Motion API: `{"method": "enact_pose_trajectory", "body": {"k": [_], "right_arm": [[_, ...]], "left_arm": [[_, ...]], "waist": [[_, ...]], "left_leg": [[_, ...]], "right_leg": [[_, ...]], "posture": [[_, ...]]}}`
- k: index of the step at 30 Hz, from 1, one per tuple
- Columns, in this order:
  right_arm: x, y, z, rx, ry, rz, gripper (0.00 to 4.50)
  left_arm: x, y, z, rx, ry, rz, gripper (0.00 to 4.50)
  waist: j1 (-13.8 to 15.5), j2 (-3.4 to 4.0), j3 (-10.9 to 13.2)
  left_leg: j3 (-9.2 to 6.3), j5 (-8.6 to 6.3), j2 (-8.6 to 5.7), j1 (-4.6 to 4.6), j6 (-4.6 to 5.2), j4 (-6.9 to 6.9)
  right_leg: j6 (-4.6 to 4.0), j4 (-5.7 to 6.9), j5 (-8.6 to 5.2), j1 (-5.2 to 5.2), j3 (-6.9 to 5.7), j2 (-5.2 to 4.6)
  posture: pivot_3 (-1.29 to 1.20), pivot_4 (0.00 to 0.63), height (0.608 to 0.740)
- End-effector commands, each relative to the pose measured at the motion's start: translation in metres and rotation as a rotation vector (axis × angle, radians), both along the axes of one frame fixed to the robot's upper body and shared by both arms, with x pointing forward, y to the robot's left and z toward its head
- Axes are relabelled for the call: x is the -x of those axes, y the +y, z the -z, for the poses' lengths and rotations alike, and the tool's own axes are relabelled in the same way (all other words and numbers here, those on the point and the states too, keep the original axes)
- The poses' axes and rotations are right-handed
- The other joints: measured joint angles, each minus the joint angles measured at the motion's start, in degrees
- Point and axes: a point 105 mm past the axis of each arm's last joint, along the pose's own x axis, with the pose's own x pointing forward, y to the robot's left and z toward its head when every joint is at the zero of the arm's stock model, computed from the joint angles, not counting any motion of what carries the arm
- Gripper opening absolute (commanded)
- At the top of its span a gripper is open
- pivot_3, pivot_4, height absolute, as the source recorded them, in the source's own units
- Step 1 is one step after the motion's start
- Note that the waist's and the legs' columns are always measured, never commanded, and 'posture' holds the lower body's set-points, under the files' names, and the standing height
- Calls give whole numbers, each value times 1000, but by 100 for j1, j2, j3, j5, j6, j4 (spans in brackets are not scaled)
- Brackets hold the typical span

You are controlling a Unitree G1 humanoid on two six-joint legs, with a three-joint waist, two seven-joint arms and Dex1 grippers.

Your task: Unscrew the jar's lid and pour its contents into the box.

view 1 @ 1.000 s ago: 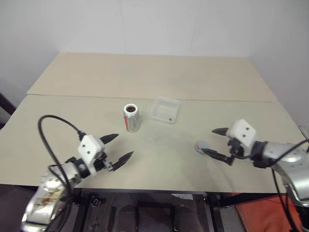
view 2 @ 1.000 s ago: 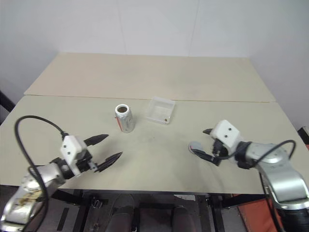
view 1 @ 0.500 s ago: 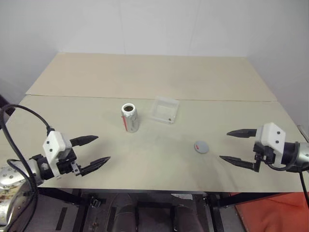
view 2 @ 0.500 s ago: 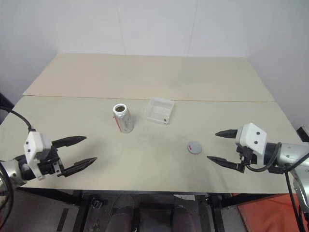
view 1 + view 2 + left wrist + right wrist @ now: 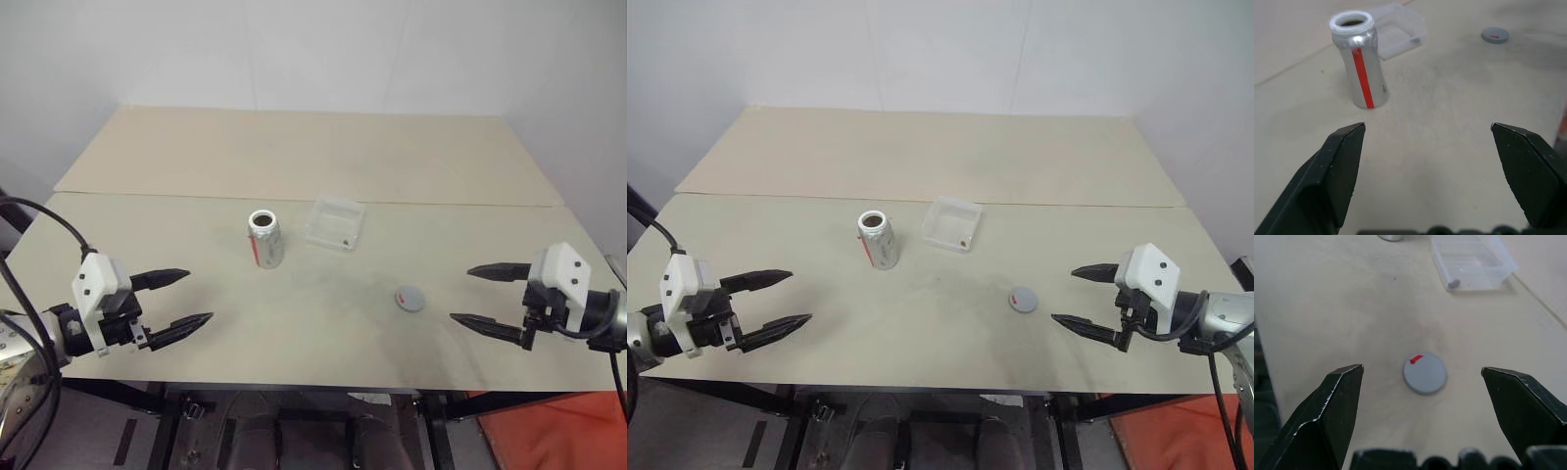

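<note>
Both grippers have their fingers spread wide and grasp nothing: the left gripper (image 5: pixel 181 300) hangs over the near left part of the surface (image 5: pixel 294 147), the right gripper (image 5: pixel 482 295) over the near right part, their tips turned inward toward the jar. With the jar (image 5: pixel 265 238) as landmark: it stands upright and uncapped near the middle of the surface, its dark mouth open to the top and a red stripe running down its silvery side. The box (image 5: pixel 335 222) sits just to the right of the jar and a little farther back, apart from it, clear-walled, with a small dark item inside. The lid (image 5: pixel 409 297) lies flat on the surface to the right of the jar and nearer the front edge, well apart from both jar and box, its red mark facing up. It lies in front of the right gripper, between the lines of its two fingers (image 5: pixel 1332 411), untouched.
</note>
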Motion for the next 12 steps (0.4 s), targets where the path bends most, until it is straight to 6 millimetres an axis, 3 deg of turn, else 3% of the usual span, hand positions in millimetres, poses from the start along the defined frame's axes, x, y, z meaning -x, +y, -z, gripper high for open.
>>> {"method": "enact_pose_trajectory", "body": {"k": [1,5,12], "right_arm": [[-3,3,-27,7,-109,8,4500],[5,9,-33,6,-126,-76,4500],[9,15,-39,12,-137,-117,4500]], "left_arm": [[-3,3,-24,-46,-89,-16,4480],[-3,7,-27,-84,-109,-57,4480],[15,14,-34,-98,-67,-84,4480]], "waist": [[5,0,0],[7,0,1],[-8,-3,2]], "left_leg": [[0,0,0,0,0,0],[2,0,0,4,0,-5],[3,0,0,6,-1,-12]], "right_leg": [[1,-1,-1,0,0,0],[0,-2,-3,2,0,0],[-9,0,-3,-1,1,0]], "posture": [[0,150,740],[0,150,740],[0,150,740]]}}
